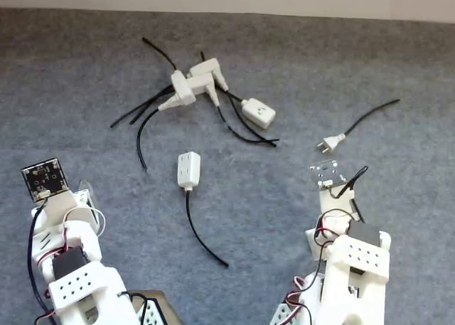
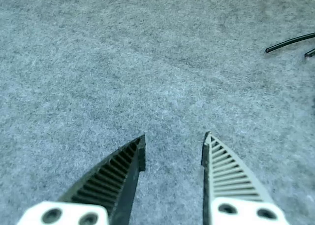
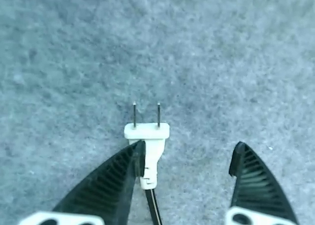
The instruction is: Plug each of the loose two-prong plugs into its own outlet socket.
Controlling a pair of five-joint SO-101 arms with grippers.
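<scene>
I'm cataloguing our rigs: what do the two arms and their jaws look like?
The left arm and right arm have white perforated shells with red and black wires. Jaws are ribbed triangles: left pair one black, one white; right pair both black.

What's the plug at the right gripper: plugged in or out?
Out. The plug lies on the carpet by the open right gripper, both prongs bare.

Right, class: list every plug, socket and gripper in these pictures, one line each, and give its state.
Loose plug: unplugged, flat on the carpet, prongs bare, not clamped.
Right gripper: open, left finger over the loose plug.
Left gripper: open, holding nothing.
Middle socket: nothing plugged in, lying alone.
Far socket: nothing plugged in.
White cluster: plugs and sockets heaped together; whether mated cannot be told.
</scene>
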